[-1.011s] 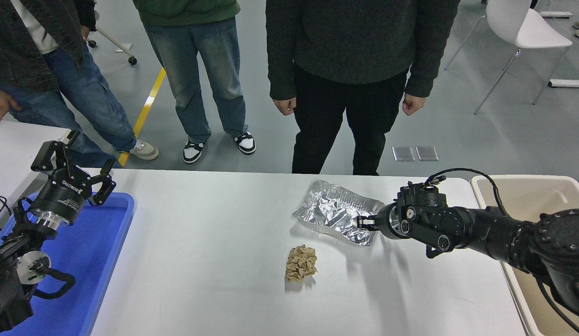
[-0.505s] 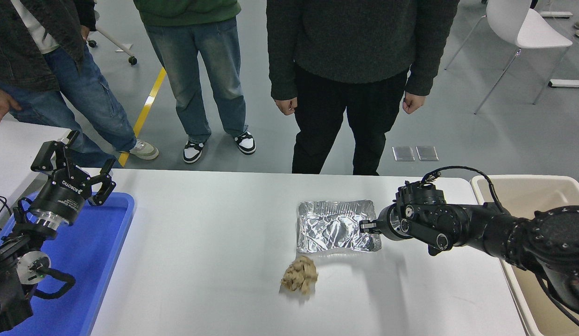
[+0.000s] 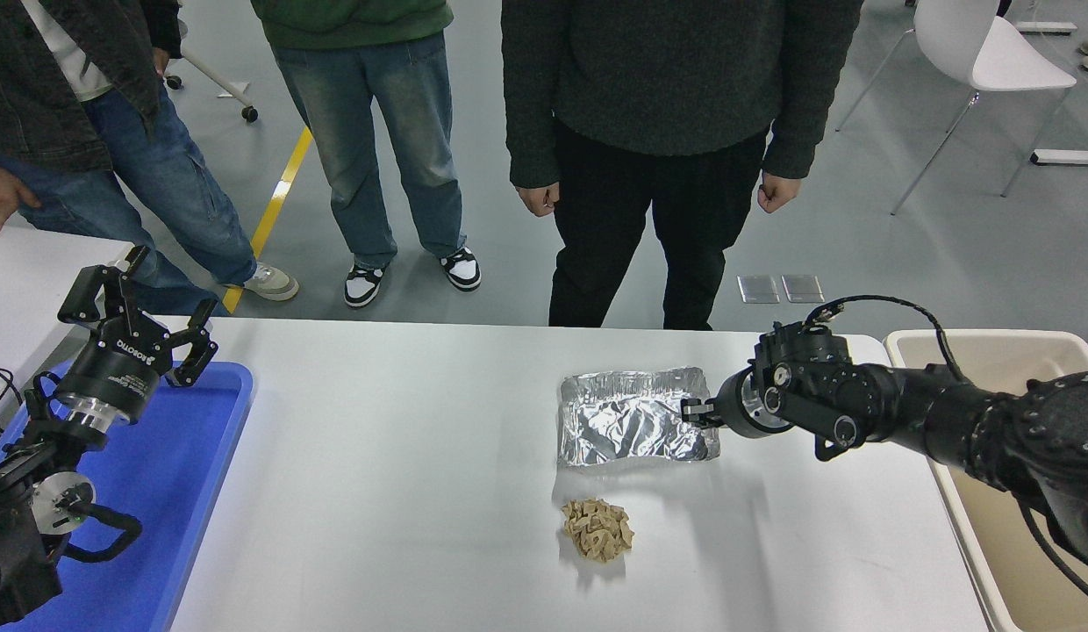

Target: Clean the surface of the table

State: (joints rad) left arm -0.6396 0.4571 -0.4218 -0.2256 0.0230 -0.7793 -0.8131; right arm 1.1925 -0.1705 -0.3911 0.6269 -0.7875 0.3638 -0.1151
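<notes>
1. One white table surface (image 3: pixel 404 491), filling lower frame.
2. Two bins: blue tray (image 3: pixel 189 491) left, beige bin (image 3: pixel 991 360) right.
3. Two grippers: left gripper (image 3: pixel 136 312) spread wide; right gripper (image 3: pixel 695 411) pinching one foil tray (image 3: pixel 627 426), centre.
4. One crumpled brown paper ball (image 3: pixel 598 529) below.

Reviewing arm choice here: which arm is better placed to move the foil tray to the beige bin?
Right. The right gripper is already at the foil tray's right edge, beside the beige bin; the left gripper is parked over the blue tray.

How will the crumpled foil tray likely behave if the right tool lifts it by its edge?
The foil tray looks thin and creased, so it probably bends and sags. It seems light, so it may slide on the smooth table surface. The right tool is at its right rim.
</notes>
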